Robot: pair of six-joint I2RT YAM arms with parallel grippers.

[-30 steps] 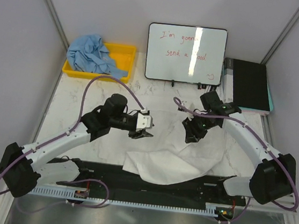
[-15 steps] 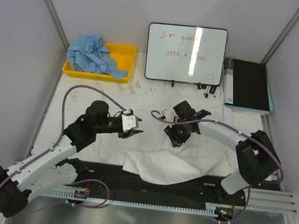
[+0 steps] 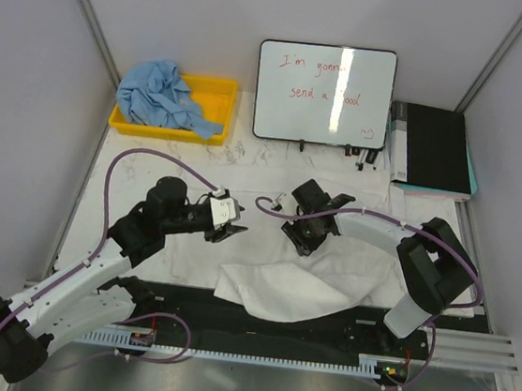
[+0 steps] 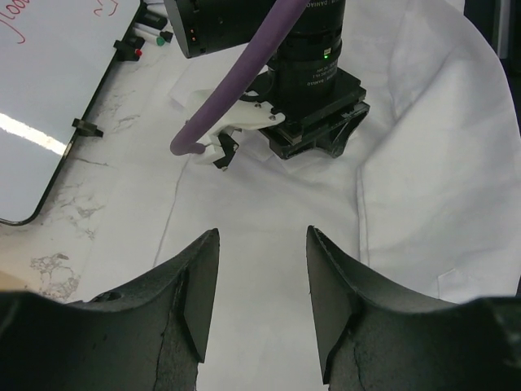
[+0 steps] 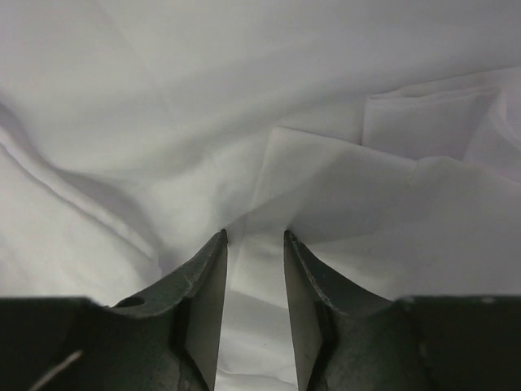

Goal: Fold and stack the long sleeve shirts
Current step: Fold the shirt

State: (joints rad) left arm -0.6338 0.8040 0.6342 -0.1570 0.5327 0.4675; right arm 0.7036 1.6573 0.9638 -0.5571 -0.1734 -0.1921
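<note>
Left gripper (image 4: 262, 236) jaws spread, nothing between them; it hovers over the large wrinkled white long-sleeved cloth shirt (image 3: 297, 289). Right gripper (image 5: 253, 236) jaws apart by a narrow gap, tips down at a fold of that shirt, no pinch visible. White shirt is spread on the marble-pattern table (image 3: 141, 168) between both arms. Crumpled light blue shirt (image 3: 159, 94) sits in the yellow plastic bin (image 3: 218, 92), far left corner.

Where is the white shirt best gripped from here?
On the white shirt, I'd pinch the raised fold edge just ahead of the right tool, coming straight down from above. That layered ridge stands off the flat cloth, giving the open jaws something to close on.
</note>
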